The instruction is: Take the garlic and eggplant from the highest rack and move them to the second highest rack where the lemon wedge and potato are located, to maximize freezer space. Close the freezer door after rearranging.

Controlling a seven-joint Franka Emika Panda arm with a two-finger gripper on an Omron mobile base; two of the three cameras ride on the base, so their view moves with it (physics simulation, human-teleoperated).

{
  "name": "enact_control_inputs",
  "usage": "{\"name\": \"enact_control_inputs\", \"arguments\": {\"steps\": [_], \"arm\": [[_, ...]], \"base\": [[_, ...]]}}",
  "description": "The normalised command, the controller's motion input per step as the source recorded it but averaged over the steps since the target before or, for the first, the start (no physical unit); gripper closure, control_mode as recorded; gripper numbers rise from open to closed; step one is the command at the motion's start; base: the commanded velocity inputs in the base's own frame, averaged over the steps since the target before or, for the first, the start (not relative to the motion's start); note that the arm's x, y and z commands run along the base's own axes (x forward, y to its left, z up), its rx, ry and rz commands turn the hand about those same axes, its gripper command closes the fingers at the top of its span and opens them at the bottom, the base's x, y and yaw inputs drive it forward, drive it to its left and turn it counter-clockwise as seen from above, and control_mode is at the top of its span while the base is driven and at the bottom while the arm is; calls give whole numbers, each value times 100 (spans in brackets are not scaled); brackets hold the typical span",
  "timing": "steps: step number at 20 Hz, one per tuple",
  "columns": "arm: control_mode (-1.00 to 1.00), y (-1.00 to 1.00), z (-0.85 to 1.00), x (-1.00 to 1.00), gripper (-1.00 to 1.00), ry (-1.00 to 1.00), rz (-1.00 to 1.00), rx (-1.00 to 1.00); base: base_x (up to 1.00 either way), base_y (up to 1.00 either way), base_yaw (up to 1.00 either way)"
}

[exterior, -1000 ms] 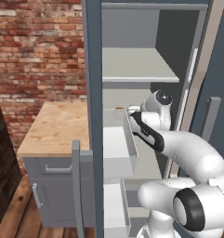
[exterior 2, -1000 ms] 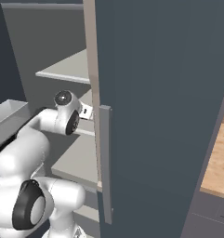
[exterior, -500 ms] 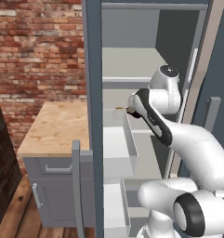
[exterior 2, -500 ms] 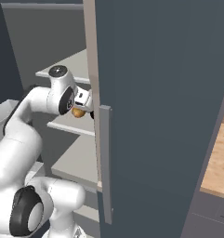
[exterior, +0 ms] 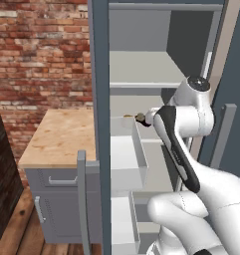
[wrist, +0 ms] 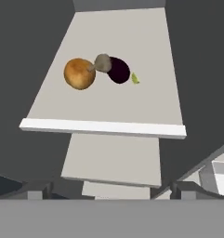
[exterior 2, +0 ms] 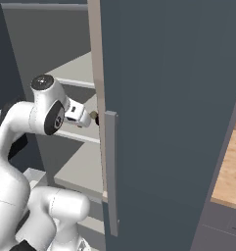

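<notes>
In the hand view, several foods lie together on one light grey board, the second highest rack (wrist: 108, 107). The golden-brown potato (wrist: 80, 73) is at the left. The grey-beige garlic (wrist: 102, 62) sits between it and the dark purple eggplant (wrist: 118, 70), touching both. The tiny lemon wedge (wrist: 135, 79) lies just right of the eggplant. My gripper (wrist: 111, 189) is open and empty, held back from the rack's front edge and above it. In the base views the gripper (exterior: 137, 118) (exterior 2: 93, 116) reaches into the freezer (exterior: 141, 30) below the highest rack (exterior: 141, 69). The freezer door (exterior: 99, 124) stands open at the left.
White bins (exterior: 125, 154) hang on the inside of the open door, close to my forearm. A slate panel (exterior 2: 168, 122) with a vertical handle (exterior 2: 111, 171) flanks the opening on the right. A wooden counter (exterior: 59, 134) and a brick wall (exterior: 42, 50) lie left of the door.
My wrist has risen and swung toward the right of the opening. The hand has drawn back toward the rack's front. The jaws stay open.
</notes>
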Motion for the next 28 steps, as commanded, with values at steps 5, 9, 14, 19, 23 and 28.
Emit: {"name": "enact_control_inputs", "arguments": {"steps": [5,9,14,19,23,28], "arm": [[-100,0,43,-40,-100,0,0,-3],[-100,-3,43,-30,-100,0,0,-1],[-100,-7,44,-23,-100,0,0,0],[-100,-7,20,-21,-100,-3,0,0],[-100,-9,27,-30,-100,-4,0,0],[-100,-11,33,-42,-100,0,0,0]], "base": [[0,0,0],[0,0,0],[0,0,0],[0,0,0],[0,0,0],[0,0,0]]}}
